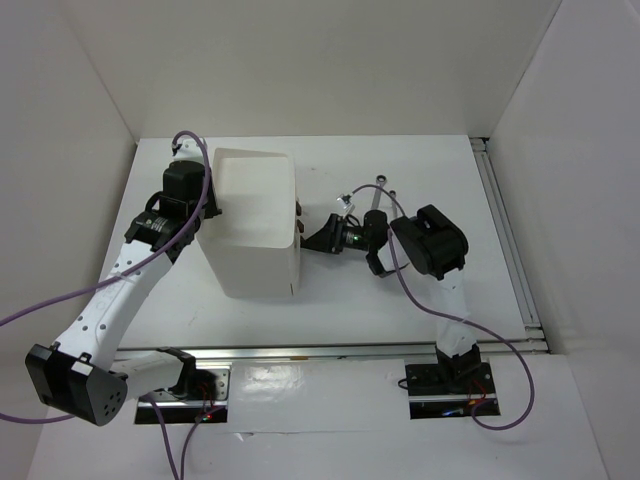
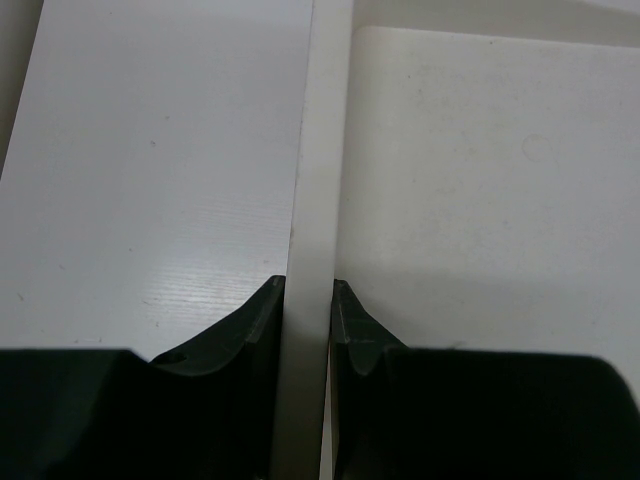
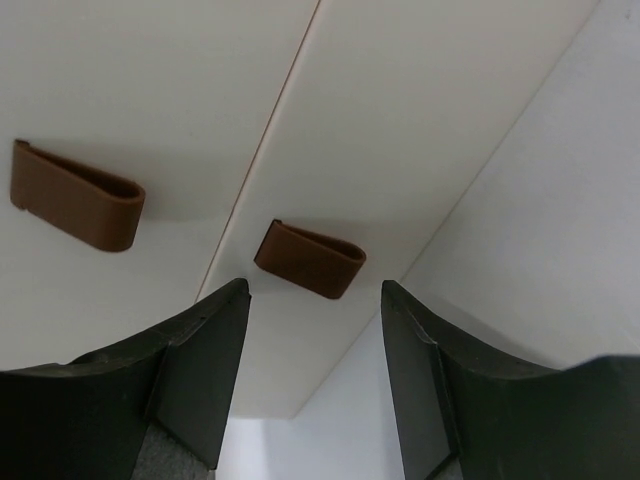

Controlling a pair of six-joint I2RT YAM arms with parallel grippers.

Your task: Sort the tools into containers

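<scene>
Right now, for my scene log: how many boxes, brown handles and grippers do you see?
Box: 1
Brown handles: 3
Grippers: 2 (left gripper, right gripper)
Total: 6

Left arm (image 1: 118,292) is stretched forward from its base, leaning a little right, with the wrist at the far end. Left gripper (image 2: 309,288) is pinched tight on a thin wall of the white box (image 1: 255,225), one finger on each face. Right arm (image 1: 428,245) is folded at the elbow, forearm and wrist pointing left. I have the right gripper (image 3: 314,288) spread wide, fingers well apart.
</scene>
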